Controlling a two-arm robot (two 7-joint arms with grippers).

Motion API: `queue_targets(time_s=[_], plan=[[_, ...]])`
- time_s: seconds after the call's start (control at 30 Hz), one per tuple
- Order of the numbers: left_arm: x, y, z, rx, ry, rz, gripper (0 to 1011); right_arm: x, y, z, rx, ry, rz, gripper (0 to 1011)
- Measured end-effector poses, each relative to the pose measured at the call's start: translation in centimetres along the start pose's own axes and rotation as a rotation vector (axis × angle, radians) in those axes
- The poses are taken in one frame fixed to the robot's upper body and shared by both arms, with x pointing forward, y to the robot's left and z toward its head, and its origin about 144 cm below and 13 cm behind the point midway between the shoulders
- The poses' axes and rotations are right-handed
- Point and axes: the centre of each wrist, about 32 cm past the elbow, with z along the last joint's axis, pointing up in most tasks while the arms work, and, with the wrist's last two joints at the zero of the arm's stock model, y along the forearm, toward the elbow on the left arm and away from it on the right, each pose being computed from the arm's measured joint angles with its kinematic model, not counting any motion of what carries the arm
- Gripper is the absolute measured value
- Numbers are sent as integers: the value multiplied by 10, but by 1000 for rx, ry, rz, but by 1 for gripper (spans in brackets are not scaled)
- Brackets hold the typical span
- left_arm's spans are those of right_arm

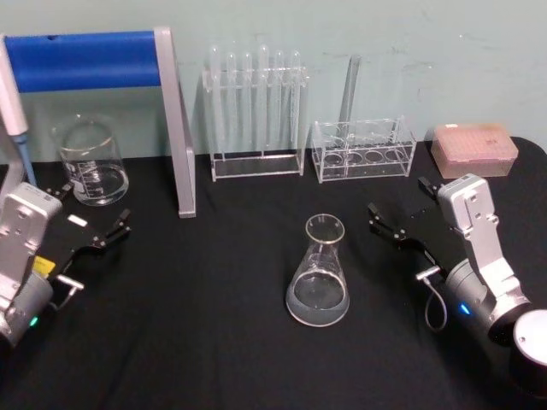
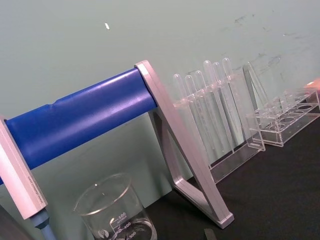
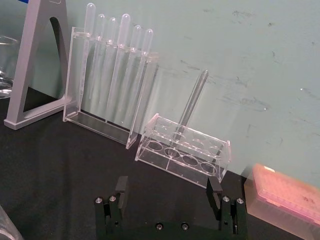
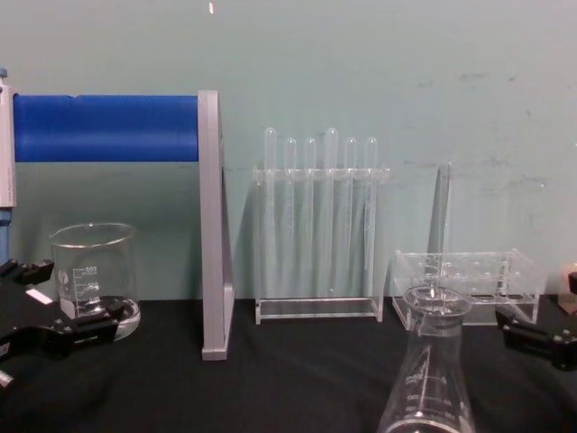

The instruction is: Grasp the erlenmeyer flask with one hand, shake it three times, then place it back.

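The glass beaker (image 2: 116,210) near the table's back left corner is showing white graduation figures "400" and "300" in the left wrist view; the chest view is showing "500" at its scale's top; its other markings are unreadable

Evenly and softly lit from above, moderately bright, with a cool greenish cast over the back wall (image 4: 451,54). No hard shadows on the black worktop (image 1: 214,342); just a faint dark pool beneath the erlenmeyer flask (image 1: 318,273). Small pale glints on the flask's rim and base, and on the beaker (image 1: 91,161). Slightly soft and grainy throughout. Flask blurred up close in the chest view. Pink box (image 3: 285,200) overexposed and hazy in the right wrist view.
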Motion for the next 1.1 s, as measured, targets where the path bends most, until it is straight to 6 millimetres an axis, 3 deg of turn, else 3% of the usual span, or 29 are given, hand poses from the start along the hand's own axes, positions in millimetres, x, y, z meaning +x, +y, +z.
queue_targets(time_s=[1.1], plan=[[0,0,0,0,0,0,1001,0,0,0,0,0,0,1000]])
